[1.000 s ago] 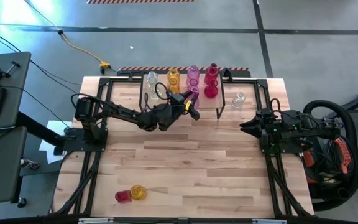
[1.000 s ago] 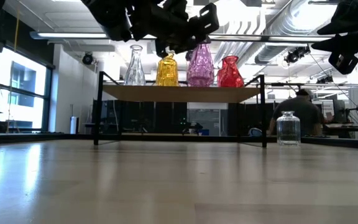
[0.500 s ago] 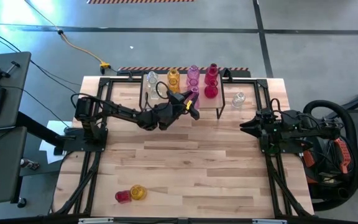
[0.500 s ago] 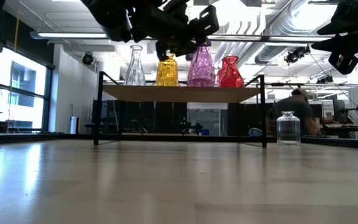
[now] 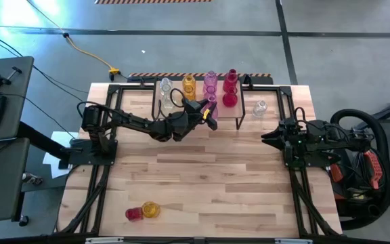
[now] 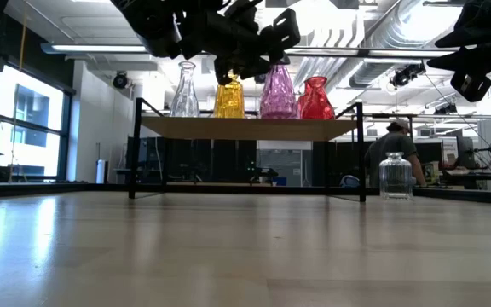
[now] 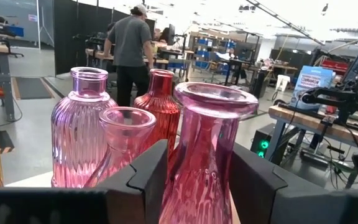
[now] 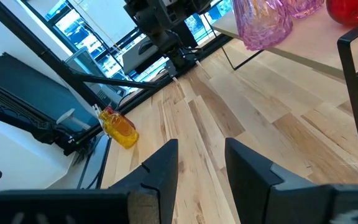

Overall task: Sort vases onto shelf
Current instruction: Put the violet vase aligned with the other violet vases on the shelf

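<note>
The shelf [image 5: 235,114] stands at the table's far side. It carries clear [image 6: 184,89], amber [image 6: 228,97], pink [image 7: 82,137] and red [image 6: 315,99] vases. My left gripper [image 7: 199,177] reaches level over the shelf's near edge, shut on a pink vase [image 7: 207,143] that stands there [image 6: 277,89]. My right gripper [image 8: 201,165] waits open at the table's right side [image 5: 271,137], with nothing between its fingers. One clear vase [image 5: 260,107] stands on the table right of the shelf. An amber vase [image 5: 150,209] and a red vase [image 5: 134,214] stand near the front left corner. My left gripper pinches the pink vase's body [image 7: 185,168], below its flared neck, between the two fingers. The fingers [image 7: 148,177] come in level from the table's left. The vase is upright with its base on the shelf top [image 6: 245,128].
Behind the held vase, other pink vases and a red one crowd close [image 7: 157,106]. The shelf's black legs [image 8: 353,93] stand between my right gripper and the vases. Bare tabletop [image 5: 208,176] fills the middle. People move about in the room beyond [image 7: 129,50].
</note>
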You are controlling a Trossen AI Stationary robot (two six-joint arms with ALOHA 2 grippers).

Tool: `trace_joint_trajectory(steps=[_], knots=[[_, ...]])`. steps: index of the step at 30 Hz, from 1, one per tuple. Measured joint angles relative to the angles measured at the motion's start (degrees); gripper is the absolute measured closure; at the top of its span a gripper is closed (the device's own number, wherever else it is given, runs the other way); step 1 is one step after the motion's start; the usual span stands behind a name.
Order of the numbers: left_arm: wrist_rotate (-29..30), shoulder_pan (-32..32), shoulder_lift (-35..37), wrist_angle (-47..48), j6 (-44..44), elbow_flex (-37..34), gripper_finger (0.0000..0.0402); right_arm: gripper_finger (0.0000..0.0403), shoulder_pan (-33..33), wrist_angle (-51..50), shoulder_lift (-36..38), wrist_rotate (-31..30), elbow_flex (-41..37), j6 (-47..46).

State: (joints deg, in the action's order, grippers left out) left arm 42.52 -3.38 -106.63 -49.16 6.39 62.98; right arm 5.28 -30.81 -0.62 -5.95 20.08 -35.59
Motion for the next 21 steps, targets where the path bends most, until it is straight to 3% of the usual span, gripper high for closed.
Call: trace_joint_trajectory(steps=[10, 21], knots=[[1.0, 0.0, 0.0, 0.1, -0.4, 0.0, 0.0228, 0.0289, 0.0, 0.0, 0.0, 0.0, 0.0, 0.0], [0.2, -1.1, 0.0, 0.4, 0.0, 0.0, 0.0222, 0.0289, 0.0, 0.0, 0.0, 0.0, 0.0, 0.0]])
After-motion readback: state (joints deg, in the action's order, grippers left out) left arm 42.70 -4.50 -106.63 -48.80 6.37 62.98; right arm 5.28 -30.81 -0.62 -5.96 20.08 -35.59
